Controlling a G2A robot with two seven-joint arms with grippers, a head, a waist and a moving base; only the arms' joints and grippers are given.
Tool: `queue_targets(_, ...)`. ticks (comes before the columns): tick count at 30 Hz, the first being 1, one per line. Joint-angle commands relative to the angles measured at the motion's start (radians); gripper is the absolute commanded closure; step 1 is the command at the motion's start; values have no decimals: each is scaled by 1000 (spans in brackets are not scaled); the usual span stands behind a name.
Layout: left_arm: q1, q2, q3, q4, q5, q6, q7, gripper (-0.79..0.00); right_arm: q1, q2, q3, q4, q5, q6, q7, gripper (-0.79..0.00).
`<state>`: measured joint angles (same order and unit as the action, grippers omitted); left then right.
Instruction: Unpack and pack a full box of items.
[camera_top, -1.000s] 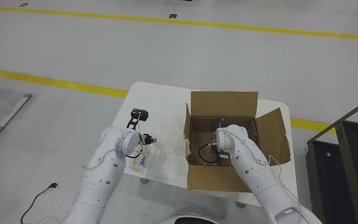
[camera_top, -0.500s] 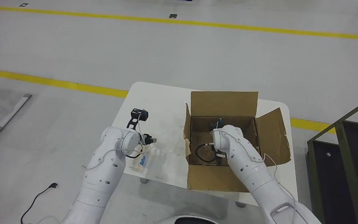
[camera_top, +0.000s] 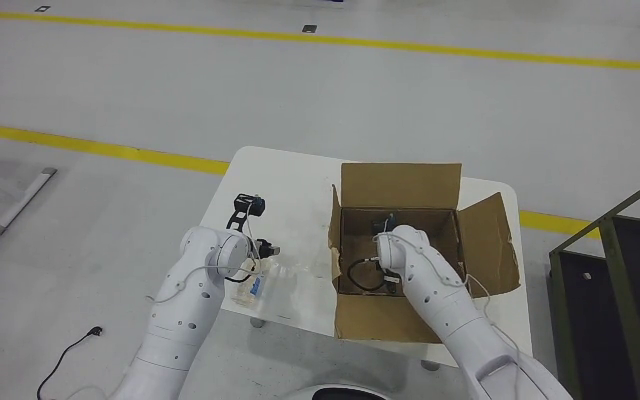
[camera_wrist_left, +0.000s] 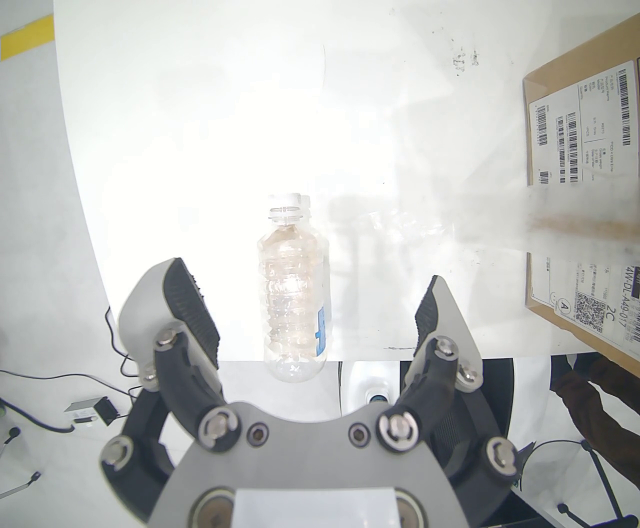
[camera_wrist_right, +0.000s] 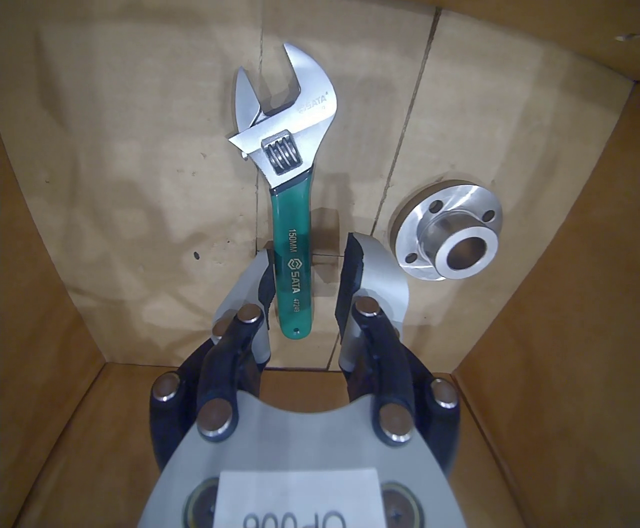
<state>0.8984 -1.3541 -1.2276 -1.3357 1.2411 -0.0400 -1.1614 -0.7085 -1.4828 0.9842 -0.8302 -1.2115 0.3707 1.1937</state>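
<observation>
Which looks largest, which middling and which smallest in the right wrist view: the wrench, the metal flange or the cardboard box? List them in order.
1. cardboard box, whose walls enclose the other two
2. wrench
3. metal flange

Both tools lie on the box floor at similar depth, so the ranking is fair.

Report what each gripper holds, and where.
Nothing is held. The right gripper is open astride the wrench at its green handle; the left gripper open above the bottle.

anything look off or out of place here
The clear bottle lies on its side at the table edge, its base seeming to overhang it, so it could roll off. The wrench and flange in the box look fine.
</observation>
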Motion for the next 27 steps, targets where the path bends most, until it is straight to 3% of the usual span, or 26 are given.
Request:
queue_targets(1,0,0,0,0,0,0,0,-785,4,-3,-1,12,6,-2,-4,-317)
queue_targets(17,0,0,0,0,0,0,0,-785,27,-22,-5,84,26,-12,-25,-234)
queue_targets(21,0,0,0,0,0,0,0,-785,30,-25,-7,93,27,-14,-26,-157)
queue_targets(22,0,0,0,0,0,0,0,-785,30,-26,-7,95,27,-14,-26,-111)
queue_targets(23,0,0,0,0,0,0,0,-785,31,-27,-7,95,28,-14,-26,0)
queue_targets(27,0,0,0,0,0,0,0,-785,34,-27,-2,80,25,-10,-27,0)
